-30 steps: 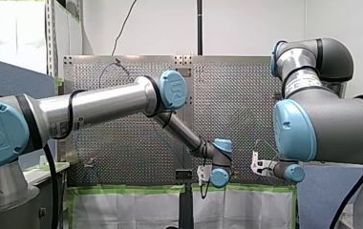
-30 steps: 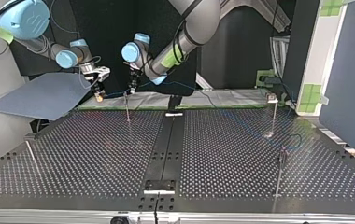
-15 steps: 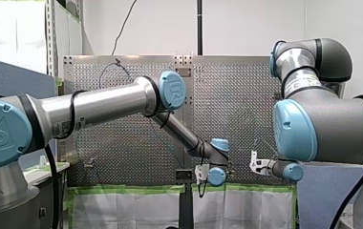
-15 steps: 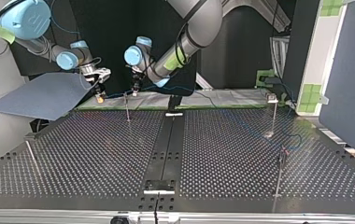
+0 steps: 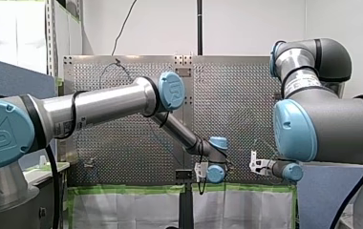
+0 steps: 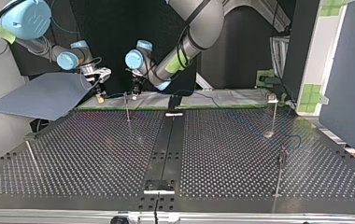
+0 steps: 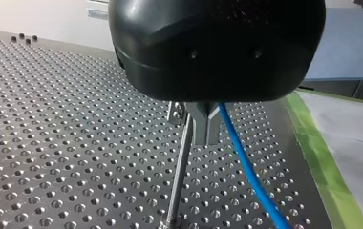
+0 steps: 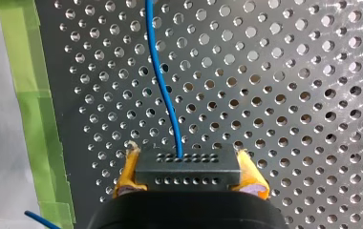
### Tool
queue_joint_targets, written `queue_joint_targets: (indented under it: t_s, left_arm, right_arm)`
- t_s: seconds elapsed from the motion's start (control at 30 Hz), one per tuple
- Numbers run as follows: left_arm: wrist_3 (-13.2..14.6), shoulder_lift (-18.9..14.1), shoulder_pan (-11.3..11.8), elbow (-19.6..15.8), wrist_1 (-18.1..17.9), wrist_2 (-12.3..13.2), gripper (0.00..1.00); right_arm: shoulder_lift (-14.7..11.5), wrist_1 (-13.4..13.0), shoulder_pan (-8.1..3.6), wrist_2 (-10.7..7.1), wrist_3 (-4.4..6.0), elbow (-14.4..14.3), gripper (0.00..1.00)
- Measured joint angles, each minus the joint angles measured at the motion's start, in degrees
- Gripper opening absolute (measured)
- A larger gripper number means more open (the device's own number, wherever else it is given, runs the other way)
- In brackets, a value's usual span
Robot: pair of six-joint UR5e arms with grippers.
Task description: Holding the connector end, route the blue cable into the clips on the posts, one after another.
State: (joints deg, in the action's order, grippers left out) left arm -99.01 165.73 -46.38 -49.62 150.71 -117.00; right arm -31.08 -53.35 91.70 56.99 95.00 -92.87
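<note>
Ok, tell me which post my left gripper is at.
The far post left of the centre strip in the top view: my left gripper hangs at its top. The other three posts stand alone.

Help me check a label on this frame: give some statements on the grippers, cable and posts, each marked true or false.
1. My right gripper clamps the connector between yellow pads. True.
2. The cable leaving the connector is red. False: it is blue.
3. A post stands close beside my left gripper. True.
4. In the top view, both grippers hang over the near edge of the table. False: both are at its far edge, left of the middle.
</note>
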Motion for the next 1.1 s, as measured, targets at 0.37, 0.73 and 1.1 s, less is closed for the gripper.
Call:
queue_joint_targets:
  t_s: [0.37,0.73,1.1]
  left_arm:
    - [-0.88,0.06,1.38,0.18,0.05,1.46,0.00]
    - [-1.74,0.08,2.48,0.86,0.60,3.15,0.00]
    - [-2.29,0.26,2.86,1.24,2.17,5.02,0.00]
  right_arm:
    - [0.00,-0.01,0.17,-0.03,0.05,0.00,0.00]
    - [0.00,-0.01,0.20,-0.03,0.15,0.01,0.00]
    - [0.00,0.07,0.33,-0.04,0.14,0.09,0.00]
